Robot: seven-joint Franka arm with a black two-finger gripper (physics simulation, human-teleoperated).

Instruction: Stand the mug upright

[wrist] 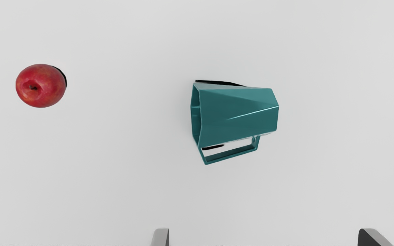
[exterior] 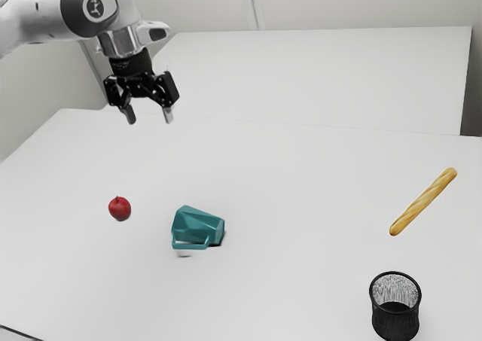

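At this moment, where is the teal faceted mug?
In the exterior view, the mug lies on its side on the white table, to the right of its nearest neighbour, the round red fruit.

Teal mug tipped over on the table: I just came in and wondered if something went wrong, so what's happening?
Nothing is being handled right now. The black two-finger claw hangs open and empty above the white table. The teal faceted mug lies on its side, mouth toward the round red fruit, not yet set upright. A golden-brown baguette and black mesh cup are at the exterior view's right.
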